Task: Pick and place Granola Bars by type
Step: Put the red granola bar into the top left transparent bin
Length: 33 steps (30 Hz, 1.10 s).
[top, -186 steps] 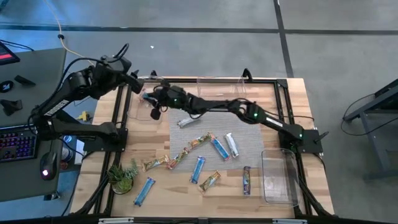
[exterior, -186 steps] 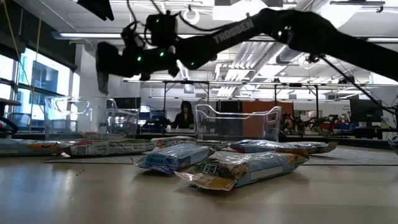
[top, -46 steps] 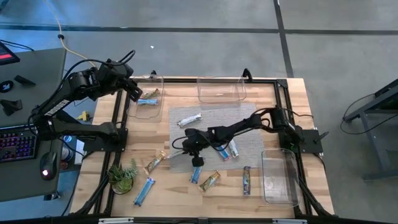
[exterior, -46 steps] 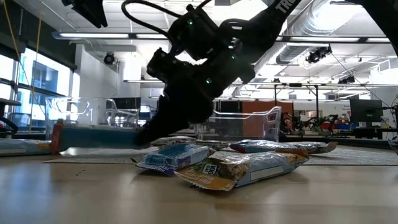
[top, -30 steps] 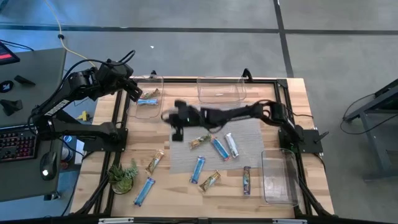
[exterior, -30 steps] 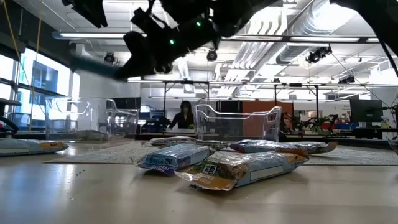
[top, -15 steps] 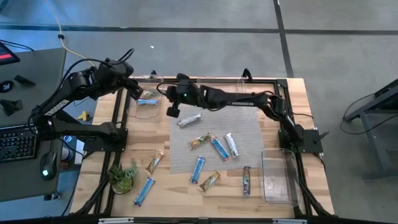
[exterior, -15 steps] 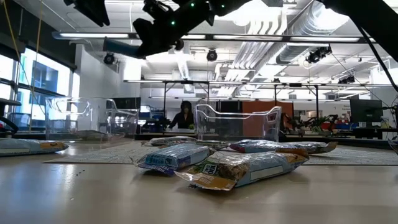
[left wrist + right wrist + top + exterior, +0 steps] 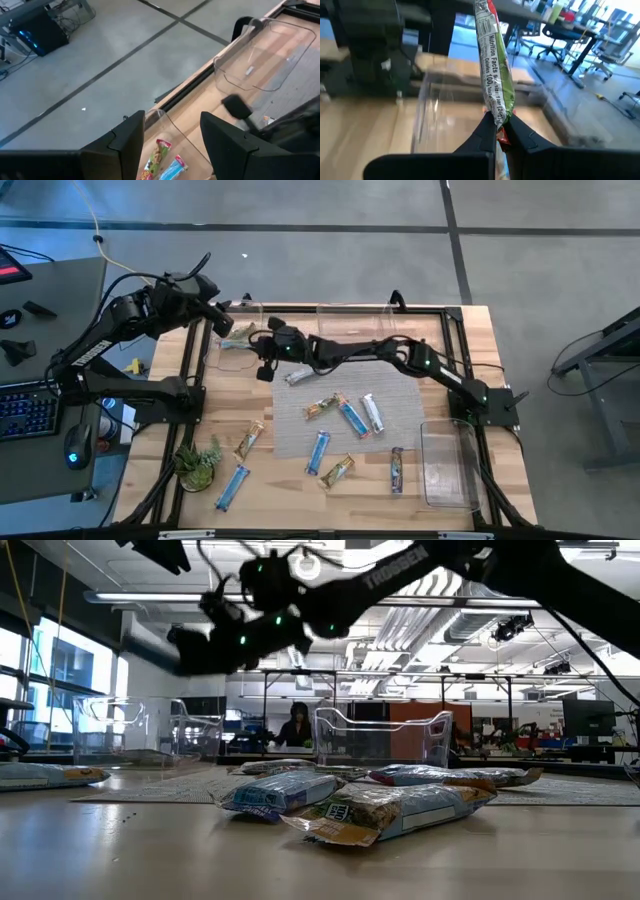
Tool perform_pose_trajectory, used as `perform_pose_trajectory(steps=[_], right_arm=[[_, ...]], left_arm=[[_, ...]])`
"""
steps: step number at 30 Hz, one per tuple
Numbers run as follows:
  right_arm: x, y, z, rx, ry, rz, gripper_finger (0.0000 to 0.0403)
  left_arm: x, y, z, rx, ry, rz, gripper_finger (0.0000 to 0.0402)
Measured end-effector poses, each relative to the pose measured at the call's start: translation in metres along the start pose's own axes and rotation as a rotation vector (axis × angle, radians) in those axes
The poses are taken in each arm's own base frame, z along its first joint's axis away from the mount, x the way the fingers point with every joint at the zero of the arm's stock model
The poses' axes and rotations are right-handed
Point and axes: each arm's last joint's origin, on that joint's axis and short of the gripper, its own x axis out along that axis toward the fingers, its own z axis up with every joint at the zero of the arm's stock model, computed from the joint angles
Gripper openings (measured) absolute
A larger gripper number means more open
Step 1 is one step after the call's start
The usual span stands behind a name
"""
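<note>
Right wrist view shows your right gripper [image 9: 496,131] clamped on a green granola bar [image 9: 494,87] by its crimped end above the clear bin [image 9: 238,345]; light, floppy wrapper, pinch seams

Open-plan robotics lab: exposed ceiling ducts [image 9: 480,600], office chairs [image 9: 560,37], workbench [image 9: 300,430].

The granola bar [image 9: 495,90] is showing a glossy, crinkled foil wrapper. The bins [image 9: 355,325] are looking like clear, smooth plastic. The table [image 9: 480,330] is showing pale wood grain under a matt grey woven mat [image 9: 400,385].
</note>
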Motion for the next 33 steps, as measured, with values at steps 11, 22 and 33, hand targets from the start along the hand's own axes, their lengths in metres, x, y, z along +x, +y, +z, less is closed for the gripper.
perform_pose_trajectory(steps=[11,22,33], right_arm=[[0.014,-0.015,-0.042,0.091,0.082,0.026,0.0004],[0.013,-0.017,-0.037,0.089,0.046,0.011,0.0091],[-0.014,-0.019,0.026,-0.014,-0.03,0.019,0.0119]], left_arm=[[0.0,0.0,-0.004,0.021,0.042,0.004,0.0185],[0.01,-0.004,-0.013,0.051,0.089,0.008,0.0185],[0.016,-0.007,-0.023,0.077,0.154,-0.03,0.0185]])
